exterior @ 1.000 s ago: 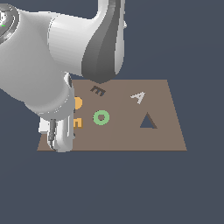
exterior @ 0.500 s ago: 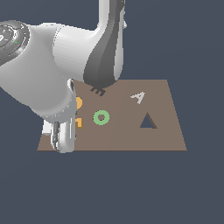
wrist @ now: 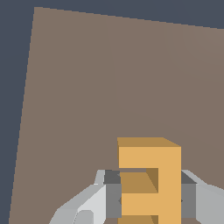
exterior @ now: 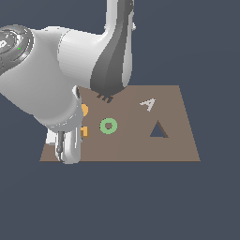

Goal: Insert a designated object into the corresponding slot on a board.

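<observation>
The orange E block [wrist: 151, 181] lies on the brown board [exterior: 140, 145] near its edge at the exterior view's left. In the exterior view only a corner of the block [exterior: 85, 131] shows beside my hand. My gripper [wrist: 150, 197] straddles the block, with a finger [wrist: 113, 194] against each of its two sides, so it is shut on the block. The block rests low on the board. The dark E-shaped slot [exterior: 104, 98] is at the far side of the board, mostly hidden behind my arm.
An orange disc [exterior: 85, 110], half hidden by my arm, lies just beyond the E block. A green ring [exterior: 108, 125] sits mid-board. A whitish letter A [exterior: 148, 104] and a dark triangular cutout [exterior: 159, 130] are at the exterior view's right.
My arm has come down over the board's left side. It now hides more of the E slot and the disc. The E block has not moved.
</observation>
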